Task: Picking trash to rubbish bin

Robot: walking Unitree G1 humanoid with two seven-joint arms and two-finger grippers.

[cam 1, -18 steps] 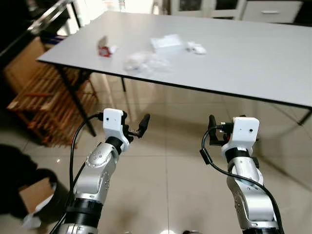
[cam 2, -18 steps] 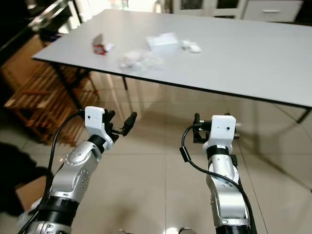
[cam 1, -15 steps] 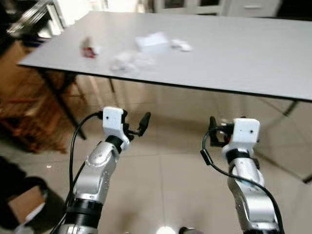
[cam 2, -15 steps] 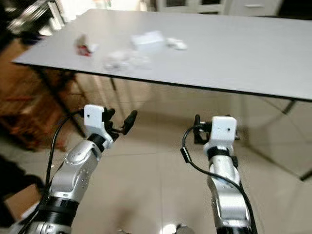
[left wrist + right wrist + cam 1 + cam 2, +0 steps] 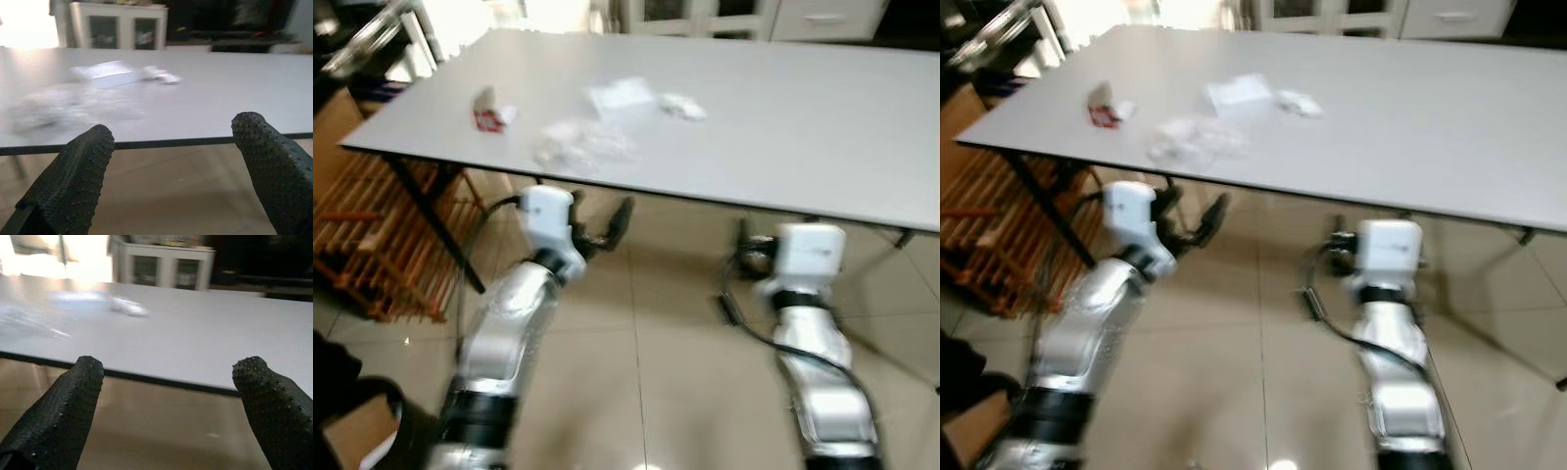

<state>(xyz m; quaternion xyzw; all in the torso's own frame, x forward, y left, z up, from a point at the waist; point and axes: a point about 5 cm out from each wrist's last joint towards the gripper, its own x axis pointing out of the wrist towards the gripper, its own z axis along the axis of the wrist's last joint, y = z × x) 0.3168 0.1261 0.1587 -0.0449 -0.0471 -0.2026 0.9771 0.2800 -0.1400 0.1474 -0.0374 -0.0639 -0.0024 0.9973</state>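
Trash lies scattered on the near-left part of the pale grey table (image 5: 822, 127): a crumpled clear plastic wrapper (image 5: 582, 144) nearest the edge, a flat white packet (image 5: 621, 96) behind it, a small white wad (image 5: 682, 106) beside that, and a little red-and-white carton (image 5: 487, 108) off toward the corner. Both arms are raised above and just in front of the table's front edge, short of the rubbish. The left gripper (image 5: 171, 166) has its knobbly black fingers spread wide and empty, and the right gripper (image 5: 168, 401) is likewise spread, holding nothing. The head views are smeared, so aim is the main risk: a reach judged from this blur could strike the thin dark table edge or slide under it. The wrapper looks flimsy and slick, likely to skate on the smooth matt top or collapse between the rubber-studded pads; the flat packet offers little height to pinch. A slatted wooden rack (image 5: 372, 230) stands close to the left arm's swing.
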